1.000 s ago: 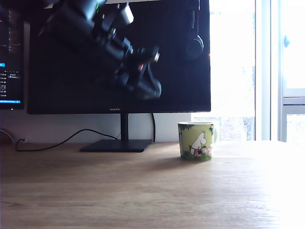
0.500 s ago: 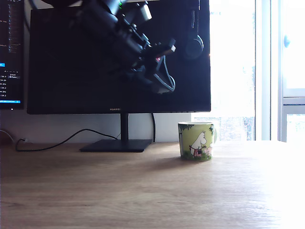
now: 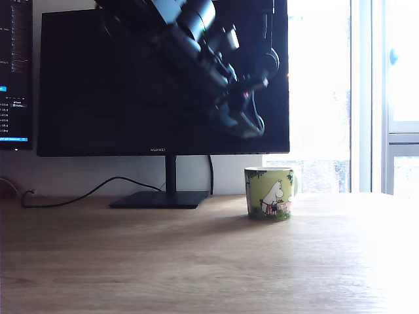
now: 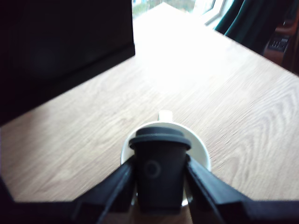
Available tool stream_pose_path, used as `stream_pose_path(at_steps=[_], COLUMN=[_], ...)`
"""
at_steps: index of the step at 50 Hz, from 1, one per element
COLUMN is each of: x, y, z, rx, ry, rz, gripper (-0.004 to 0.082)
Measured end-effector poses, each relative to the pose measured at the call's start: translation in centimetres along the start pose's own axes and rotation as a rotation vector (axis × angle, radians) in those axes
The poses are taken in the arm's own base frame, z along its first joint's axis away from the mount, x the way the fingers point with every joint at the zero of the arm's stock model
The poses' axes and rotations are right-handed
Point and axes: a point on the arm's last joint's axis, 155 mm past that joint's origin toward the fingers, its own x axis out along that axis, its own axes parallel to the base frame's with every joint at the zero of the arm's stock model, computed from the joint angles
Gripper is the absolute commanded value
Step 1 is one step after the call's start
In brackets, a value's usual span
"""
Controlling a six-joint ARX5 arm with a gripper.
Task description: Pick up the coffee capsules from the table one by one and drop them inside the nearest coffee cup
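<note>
Pinching a dark coffee capsule by its tapered sides, the claw has its two fingers pressed against the pod from either side, rim uppermost in the wrist view; the grip sits below the rim, which likely keeps the pod from sliding down out of the hold.

Directly beneath the capsule in the wrist view lies the pale round mouth of the coffee cup, its handle pointing away from the camera; the pod covers most of the opening, so the line-up looks close, and what lies inside the cup is hidden.

From the exterior view the arm hangs high in front of the dark monitor, the claw well above the counter and a little to the exterior view's left of the coffee cup; the capsule itself cannot be made out there against the black screen.

The cup stands upright toward the counter's far edge, just beside the monitor's foot and close to the bright window; a cable trails along the same far edge.

The height looks chosen to clear the cup's rim on the way over; judged from both views, the step in hand is carrying the pod over the cup, with the release not yet made; dropping from this high risks a bounce off the rim, so a little descent first would seem wise.

No other capsule shows on the counter in either view.
</note>
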Motion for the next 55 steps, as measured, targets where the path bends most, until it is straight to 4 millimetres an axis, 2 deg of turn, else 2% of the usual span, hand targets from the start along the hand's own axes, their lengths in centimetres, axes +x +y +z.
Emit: stream_pose_path(at_steps=[6, 13, 44, 46, 49, 52, 54, 55], x=[1.5, 2.1, 2.3, 2.3, 2.3, 2.3, 2.3, 2.3], y=[0.2, 0.3, -1.1, -1.1, -1.2, -1.4, -1.5, -1.5], z=[-1.6, -2.4, -0.7, -0.6, -0.4, 0.0, 0.2, 0.3], rx=[-0.012, -0.016, 0.01, 0.011, 0.013, 0.016, 0.018, 0.019], ry=[0.052, 0.069, 0.014, 0.012, 0.003, -0.013, -0.022, -0.025], rz=[-0.008, -0.011, -0.031, -0.032, -0.036, -0.046, -0.052, -0.053], gripper=[0.0181, 0.0181, 0.0193, 0.0244, 0.044, 0.068, 0.078, 0.0803])
